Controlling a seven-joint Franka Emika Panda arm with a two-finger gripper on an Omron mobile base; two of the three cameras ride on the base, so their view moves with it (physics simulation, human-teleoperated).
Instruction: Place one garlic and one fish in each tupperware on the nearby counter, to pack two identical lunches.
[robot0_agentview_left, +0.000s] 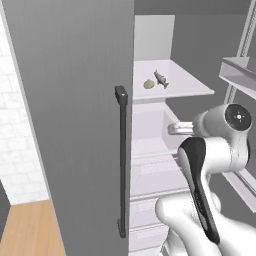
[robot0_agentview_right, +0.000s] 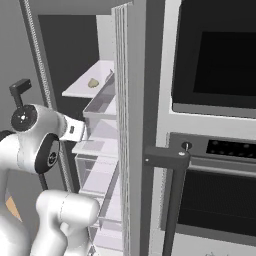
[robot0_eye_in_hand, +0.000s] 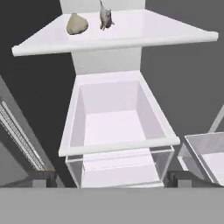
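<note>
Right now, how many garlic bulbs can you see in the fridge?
1: a garlic on the upper white shelf, beside the fish. Others may be hidden elsewhere.

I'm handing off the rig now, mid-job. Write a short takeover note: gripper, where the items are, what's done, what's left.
Gripper: open, empty, aimed into the open fridge in front of a clear drawer.
Items: one garlic and one fish lie side by side on the white shelf above that drawer.
Done: nothing picked yet.
Left: grab both and take them to the tupperware; everything else is still to do.
</note>
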